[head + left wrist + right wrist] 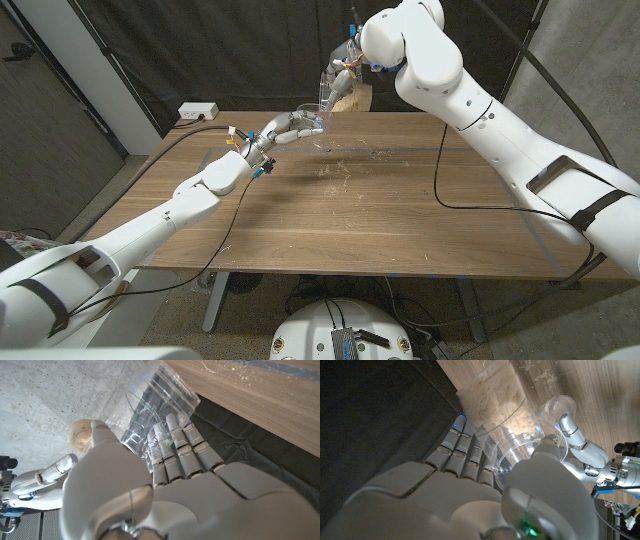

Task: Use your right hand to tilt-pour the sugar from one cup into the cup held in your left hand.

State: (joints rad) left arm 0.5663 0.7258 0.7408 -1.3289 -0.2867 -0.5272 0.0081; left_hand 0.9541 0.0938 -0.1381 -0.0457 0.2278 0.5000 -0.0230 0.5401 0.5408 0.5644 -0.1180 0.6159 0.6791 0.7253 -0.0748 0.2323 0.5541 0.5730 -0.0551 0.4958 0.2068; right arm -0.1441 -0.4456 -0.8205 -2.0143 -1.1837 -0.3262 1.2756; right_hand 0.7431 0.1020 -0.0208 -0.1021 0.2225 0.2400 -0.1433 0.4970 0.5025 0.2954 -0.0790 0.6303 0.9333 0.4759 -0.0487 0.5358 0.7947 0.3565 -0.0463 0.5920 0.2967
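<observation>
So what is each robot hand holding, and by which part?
Left robot hand grips the empty clear cup around its side wall. Right robot hand grips the tilted sugar cup around its side wall.

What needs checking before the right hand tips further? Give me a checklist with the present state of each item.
1. Right hand holds the sugar cup firmly: ok, fingers and thumb wrap it in the right wrist view.
2. Left hand holds the empty cup: ok, fingers wrap it in the left wrist view.
3. Sugar cup raised above the empty cup: ok in the head view.
4. Sugar cup's rim lined up over the empty cup's mouth: cannot tell, though the two look close.
5. Sugar remains in its cup: ok, it is piled inside in the right wrist view.
6. Table free of spilled sugar: not ok, pale grains lie scattered on the wood.
</observation>
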